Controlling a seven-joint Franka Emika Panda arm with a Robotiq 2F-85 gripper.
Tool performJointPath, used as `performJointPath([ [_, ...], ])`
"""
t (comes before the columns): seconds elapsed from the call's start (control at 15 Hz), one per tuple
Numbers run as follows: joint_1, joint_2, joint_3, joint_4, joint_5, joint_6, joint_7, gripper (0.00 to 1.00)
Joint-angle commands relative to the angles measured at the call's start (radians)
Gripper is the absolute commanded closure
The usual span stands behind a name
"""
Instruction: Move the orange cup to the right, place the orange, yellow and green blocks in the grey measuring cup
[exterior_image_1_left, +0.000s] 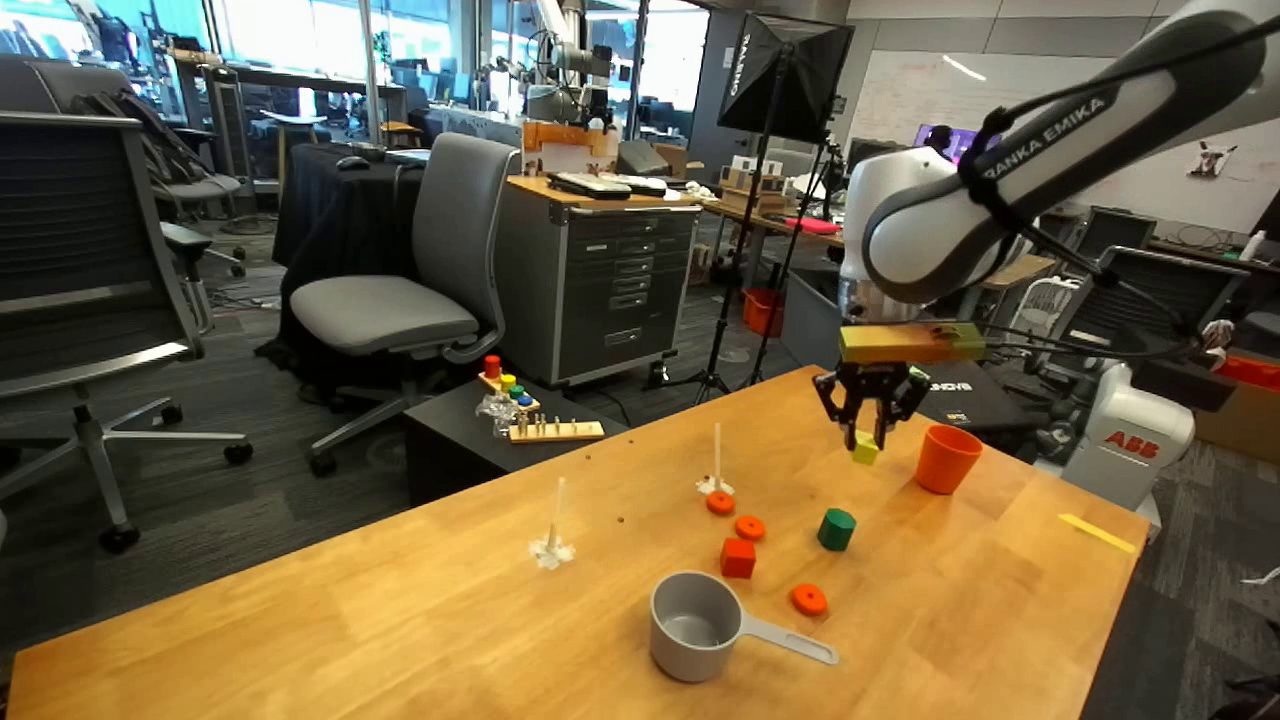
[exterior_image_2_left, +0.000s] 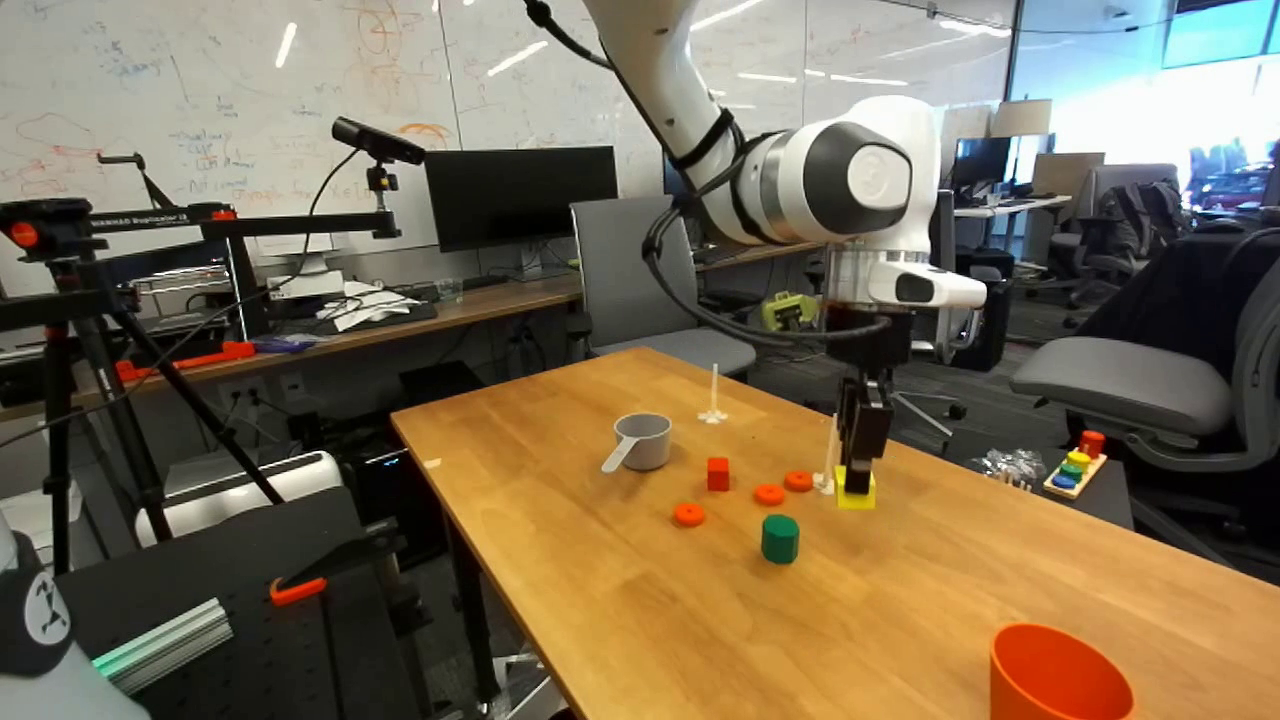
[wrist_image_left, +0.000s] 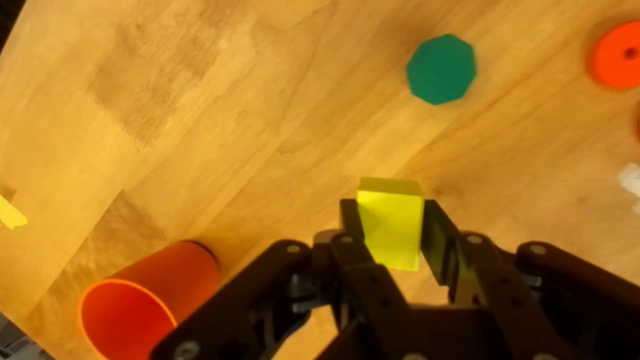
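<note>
Gripper (wrist_image_left: 391, 215), black and two-fingered, is clamped on a yellow rectangular block (wrist_image_left: 391, 232), squeezing it from both sides. Near it, on the pale wooden table (exterior_image_1_left: 430, 600), I see an upright orange-red plastic tumbler (exterior_image_1_left: 947, 462) and a dark green faceted block (exterior_image_1_left: 836, 531). Farther out, three flat orange rings (exterior_image_1_left: 801, 605) lie near a small orange-red cube (exterior_image_1_left: 738, 559), and beyond that stands a round grey long-handled measuring cup (exterior_image_1_left: 690, 640).
</note>
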Motion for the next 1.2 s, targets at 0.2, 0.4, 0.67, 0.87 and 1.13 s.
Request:
performJointPath([
  [0.2, -0.045, -0.090, 0.154, 0.006, 0.207, -0.086, -0.180, 0.89],
  [0.4, -0.043, -0.053, 0.199, 0.045, 0.288, -0.153, -0.234, 0.89],
  [0.67, -0.028, 0.027, 0.228, 0.125, 0.355, -0.263, -0.252, 0.89],
  [0.87, 0.000, 0.093, 0.229, 0.195, 0.356, -0.312, -0.228, 0.89],
  [1.13, 0.030, 0.172, 0.232, 0.288, 0.353, -0.349, -0.213, 0.89],
])
